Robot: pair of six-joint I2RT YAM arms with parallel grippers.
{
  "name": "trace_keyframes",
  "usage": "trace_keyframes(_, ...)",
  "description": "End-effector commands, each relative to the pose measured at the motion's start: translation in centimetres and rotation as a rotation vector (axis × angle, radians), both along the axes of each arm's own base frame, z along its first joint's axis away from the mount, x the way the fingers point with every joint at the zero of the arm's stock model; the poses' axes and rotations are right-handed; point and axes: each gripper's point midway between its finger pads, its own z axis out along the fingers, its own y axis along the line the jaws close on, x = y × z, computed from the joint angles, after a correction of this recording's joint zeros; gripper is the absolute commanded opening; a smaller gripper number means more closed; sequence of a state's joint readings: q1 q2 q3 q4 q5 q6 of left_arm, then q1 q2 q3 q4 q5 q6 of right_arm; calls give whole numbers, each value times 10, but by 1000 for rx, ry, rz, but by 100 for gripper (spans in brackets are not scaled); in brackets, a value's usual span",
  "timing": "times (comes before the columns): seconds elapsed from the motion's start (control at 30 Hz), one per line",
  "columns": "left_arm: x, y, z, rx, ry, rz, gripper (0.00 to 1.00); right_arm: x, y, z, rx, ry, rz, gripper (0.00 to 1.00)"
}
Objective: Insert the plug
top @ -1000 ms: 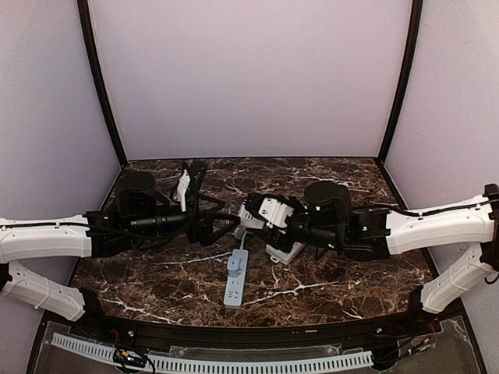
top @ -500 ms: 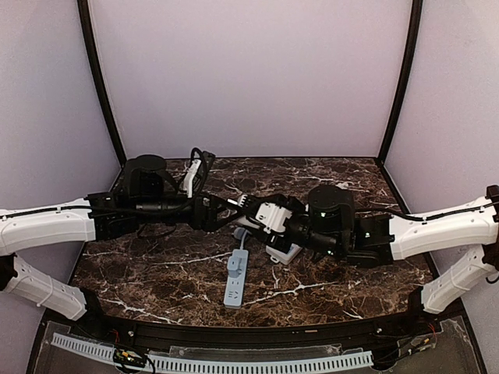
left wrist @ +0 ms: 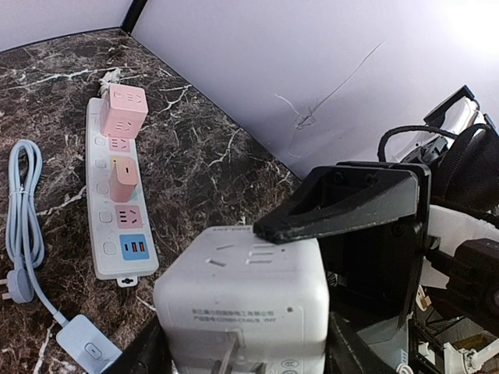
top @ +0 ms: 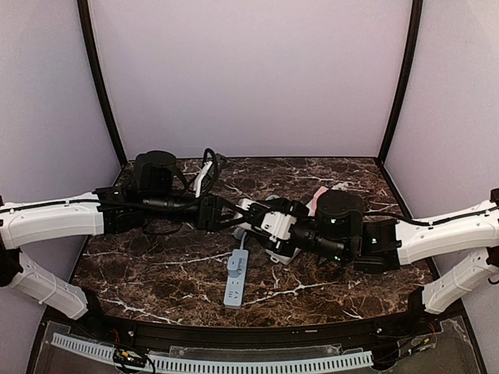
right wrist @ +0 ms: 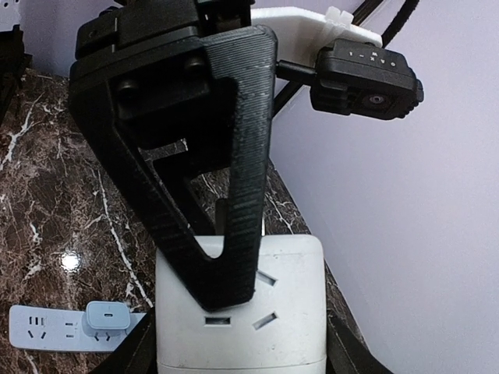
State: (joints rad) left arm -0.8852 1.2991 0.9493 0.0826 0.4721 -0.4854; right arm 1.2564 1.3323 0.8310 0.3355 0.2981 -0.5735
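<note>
Low in the top view, a blue-grey power strip (top: pixel 235 279) lies on the marble tabletop (top: pixel 148 273). Beyond it, at mid-frame, the right hand (right wrist: pixel 238 351) is clenched on the white cube plug (right wrist: pixel 242 308). The left hand (left wrist: pixel 242 354) brackets the same plug, one of its fingers (right wrist: pixel 226 195) on the socket face, but whether it is grasping cannot be told.

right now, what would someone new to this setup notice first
Above the marble table, the left end effector and right end effector meet on one white cube adapter, which sits between the right one's fingers. A white power strip carrying a pink cube adapter lies under the right arm, and a blue power strip lies near the front edge.
</note>
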Motion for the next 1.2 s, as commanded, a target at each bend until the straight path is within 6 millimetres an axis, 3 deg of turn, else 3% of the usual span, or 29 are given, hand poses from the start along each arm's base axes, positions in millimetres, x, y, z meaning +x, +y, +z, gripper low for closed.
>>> trace_keyframes(0.0,-13,-8,16,-61,-2,-96,32,-8,1,29,110,-47,26,19)
trace_keyframes(0.1,-15,-9,19,-75,-10,-110,18,-7,0,30,116,-56,16,21)
trace_keyframes(0.17,-17,-9,22,-92,-13,-125,11,-6,-1,29,123,-57,9,29)
trace_keyframes(0.27,-20,-8,26,-114,-21,-134,2,-3,-3,27,131,-54,-12,58)
trace_keyframes(0.33,-19,-5,28,-120,-35,-122,1,0,-4,25,135,-48,-27,74)
trace_keyframes(0.47,-16,1,33,-142,-63,-103,1,6,-4,17,138,-41,-64,97)
trace_keyframes(0.83,-7,22,37,-194,-144,-59,1,12,-13,13,188,78,-43,99)
trace_keyframes(1.17,-9,34,50,-236,-313,-80,1,26,-41,33,451,533,15,99)
